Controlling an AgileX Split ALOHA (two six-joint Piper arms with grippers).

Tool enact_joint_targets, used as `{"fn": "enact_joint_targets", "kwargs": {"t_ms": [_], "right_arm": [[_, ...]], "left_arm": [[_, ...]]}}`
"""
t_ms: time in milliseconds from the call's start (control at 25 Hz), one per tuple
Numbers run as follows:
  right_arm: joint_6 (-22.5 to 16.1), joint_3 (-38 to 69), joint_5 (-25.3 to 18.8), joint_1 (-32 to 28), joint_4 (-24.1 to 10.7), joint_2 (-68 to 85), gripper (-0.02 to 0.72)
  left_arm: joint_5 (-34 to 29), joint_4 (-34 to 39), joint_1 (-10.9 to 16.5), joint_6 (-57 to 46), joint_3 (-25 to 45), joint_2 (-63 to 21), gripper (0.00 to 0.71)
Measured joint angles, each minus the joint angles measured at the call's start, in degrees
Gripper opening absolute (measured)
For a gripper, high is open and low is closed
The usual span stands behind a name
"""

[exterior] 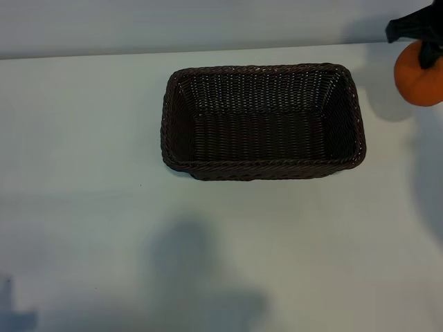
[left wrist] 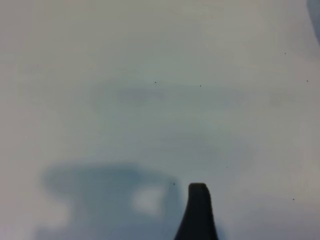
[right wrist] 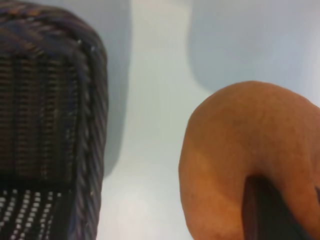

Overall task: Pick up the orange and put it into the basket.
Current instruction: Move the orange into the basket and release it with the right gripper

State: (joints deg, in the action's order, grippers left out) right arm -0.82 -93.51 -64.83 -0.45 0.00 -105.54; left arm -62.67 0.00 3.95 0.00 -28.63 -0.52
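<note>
Orange skin fills much of my right wrist view: one orange [exterior: 418,77], clamped between the fingers of my right gripper [exterior: 423,48], one dark finger [right wrist: 265,210] pressed into its side. I hold it above the white table [exterior: 90,194], beside the right end of the basket and outside its rim. One basket [exterior: 263,166] sits there, dark brown wicker, with nothing in it. My left gripper [left wrist: 197,215] hangs over bare table with its jaws spread wide, touching nothing; only one fingertip shows.
</note>
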Motion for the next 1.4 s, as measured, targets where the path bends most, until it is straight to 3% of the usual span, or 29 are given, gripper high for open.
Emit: {"fn": "enact_joint_targets", "kwargs": {"t_ms": [360, 640, 920, 1400], "right_arm": [[0.09, -0.05, 0.34, 12.32, 1.12, 0.00, 0.094], [-1.15, -0.05, 3.97, 20.56, 2.29, 0.00, 0.094], [-1.57, -0.05, 7.86, 21.23, 2.33, -1.61, 0.094], [-0.36, -0.06, 9.13, 21.23, 2.25, -10.86, 0.094]], "left_arm": [[0.00, 0.00, 0.00, 0.00, 0.00, 0.00, 0.593], [0.00, 0.00, 0.00, 0.00, 0.00, 0.00, 0.593], [0.00, 0.00, 0.00, 0.00, 0.00, 0.00, 0.593], [0.00, 0.00, 0.00, 0.00, 0.00, 0.00, 0.593]]}}
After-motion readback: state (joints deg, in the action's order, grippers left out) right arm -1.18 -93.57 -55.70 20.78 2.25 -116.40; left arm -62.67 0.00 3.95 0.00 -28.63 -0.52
